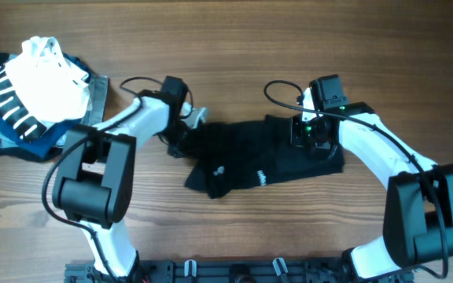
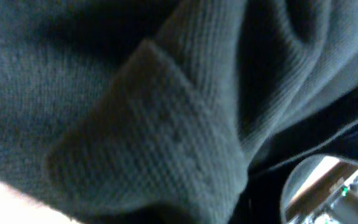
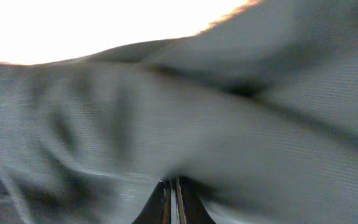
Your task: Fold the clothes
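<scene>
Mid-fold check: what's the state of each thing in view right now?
black T-shirt, crumpled on the table, not folded.
left tool, shut on the black T-shirt's left edge.
right tool, shut on its right end.
white garment, heaped atop the striped one.
navy striped garment, bunched underneath, far left.

Brown wood-grain surface [image 1: 234,228], grain running left to right, fills the overhead view. Far left corner: heap of laundry, white garment [image 1: 46,71] on top of a navy white-striped garment [image 1: 2,102], greyish cloth [image 1: 97,94] beneath. Black rail [image 1: 234,273] along the near edge. Light even, shadows soft; right wrist view blown out white at top.
</scene>
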You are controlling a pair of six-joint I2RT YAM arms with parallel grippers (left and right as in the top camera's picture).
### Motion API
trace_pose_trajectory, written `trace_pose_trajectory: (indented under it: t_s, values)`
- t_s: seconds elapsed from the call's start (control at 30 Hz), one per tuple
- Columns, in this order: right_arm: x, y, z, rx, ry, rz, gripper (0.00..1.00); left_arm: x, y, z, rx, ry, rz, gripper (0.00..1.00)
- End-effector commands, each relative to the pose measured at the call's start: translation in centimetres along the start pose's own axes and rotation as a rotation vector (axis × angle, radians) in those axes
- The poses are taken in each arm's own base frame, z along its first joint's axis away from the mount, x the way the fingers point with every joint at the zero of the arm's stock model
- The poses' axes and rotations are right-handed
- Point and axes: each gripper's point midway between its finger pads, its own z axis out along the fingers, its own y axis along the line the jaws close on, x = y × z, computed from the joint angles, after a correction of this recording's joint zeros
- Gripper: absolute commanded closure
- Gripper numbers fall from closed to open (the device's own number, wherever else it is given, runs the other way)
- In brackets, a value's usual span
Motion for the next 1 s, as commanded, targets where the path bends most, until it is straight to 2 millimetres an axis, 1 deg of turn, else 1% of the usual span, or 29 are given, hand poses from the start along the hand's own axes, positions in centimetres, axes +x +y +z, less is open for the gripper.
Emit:
trace_pose_trajectory:
  t_s: [0.0, 0.07, 0.13, 0.2, 0.3, 0.33, 0.4, 0.5, 0.6, 0.7, 0.87, 0.97]
  values:
    - [-1.3, 1.2, -3.7, -0.040, -0.094, -0.015, 0.96, -2.1, 3.0, -7.2, -0.161, -0.131, -0.047, 0.96]
    - [-1.7, 1.3, -5.0, -0.048, -0.132, -0.011, 0.96, -2.7, 2.6, -10.1, -0.154, -0.184, -0.053, 0.96]
    - [-1.9, 1.3, -6.0, -0.052, -0.159, -0.008, 0.96, -3.4, 1.3, -12.4, -0.132, -0.247, -0.034, 0.96]
    - [-2.0, 1.0, -6.7, -0.052, -0.175, 0.002, 0.96, -3.7, -0.3, -13.3, -0.094, -0.279, 0.001, 0.96]
    - [-2.0, 0.1, -7.0, -0.043, -0.174, 0.038, 0.96, -3.9, -3.9, -13.8, -0.028, -0.326, 0.042, 0.96]
    - [-2.0, -0.2, -7.0, -0.040, -0.173, 0.052, 0.96, -3.9, -5.2, -13.5, -0.015, -0.331, 0.071, 0.96]
    - [-2.0, -0.9, -7.1, -0.028, -0.171, 0.083, 0.96, -3.7, -6.7, -12.8, -0.013, -0.324, 0.108, 0.96]
    - [-2.1, -1.8, -7.3, -0.005, -0.173, 0.103, 0.96, -3.3, -8.8, -11.1, -0.042, -0.313, 0.153, 0.96]
    - [-2.0, -2.1, -7.3, 0.001, -0.169, 0.113, 0.96, -2.9, -11.7, -9.6, -0.051, -0.320, 0.199, 0.96]
    - [-1.8, -2.6, -7.3, 0.026, -0.166, 0.120, 0.96, -2.6, -13.5, -8.3, -0.088, -0.341, 0.221, 0.96]
    - [-1.5, -2.7, -7.3, 0.033, -0.155, 0.124, 0.96, -1.7, -14.6, -6.7, -0.179, -0.355, 0.252, 0.96]
    - [-1.4, -3.0, -7.2, 0.049, -0.151, 0.131, 0.96, -1.6, -15.7, -5.4, -0.185, -0.357, 0.274, 0.90]
